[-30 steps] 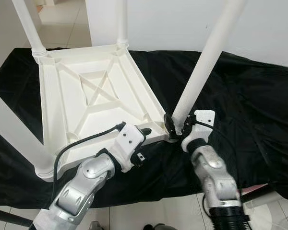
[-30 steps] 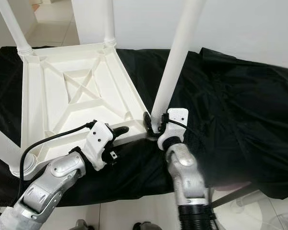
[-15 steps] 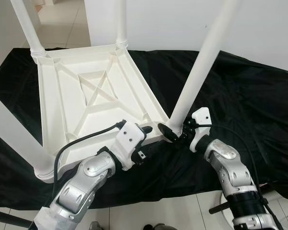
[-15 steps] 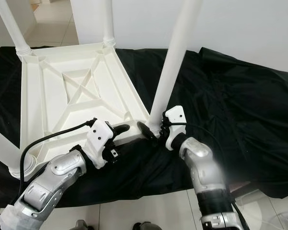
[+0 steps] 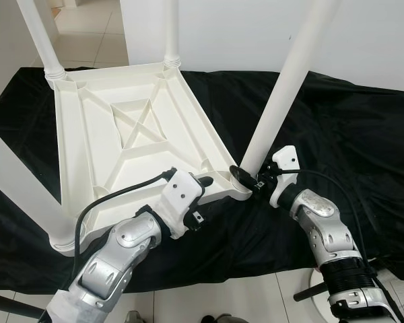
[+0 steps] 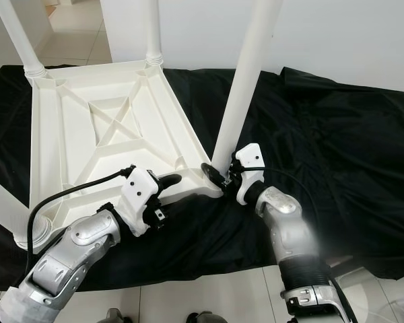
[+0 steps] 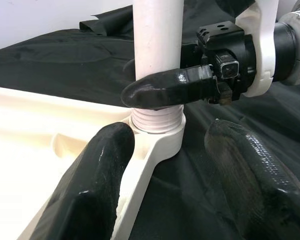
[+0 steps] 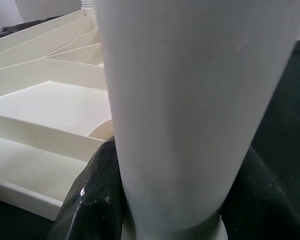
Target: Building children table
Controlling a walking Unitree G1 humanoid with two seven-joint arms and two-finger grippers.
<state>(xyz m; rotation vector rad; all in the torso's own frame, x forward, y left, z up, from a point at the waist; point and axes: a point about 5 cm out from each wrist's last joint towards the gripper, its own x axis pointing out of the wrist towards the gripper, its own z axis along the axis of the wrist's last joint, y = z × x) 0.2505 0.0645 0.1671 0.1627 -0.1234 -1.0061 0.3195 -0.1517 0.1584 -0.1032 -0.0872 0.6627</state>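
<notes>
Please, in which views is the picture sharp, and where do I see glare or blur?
Left eye view: evenly lit and sharp; the upside-down white plastic table looks bright against the black cloth. Left wrist view: its own glossy black fingers are soft and carry glare. Right wrist view: the white round table leg is very close, slightly blurred.

The right arm (image 5: 323,232) has swung outward toward the lower right of the frame, so the right gripper (image 5: 246,178) now reaches the table leg (image 5: 273,114) base sideways rather than from below.
</notes>
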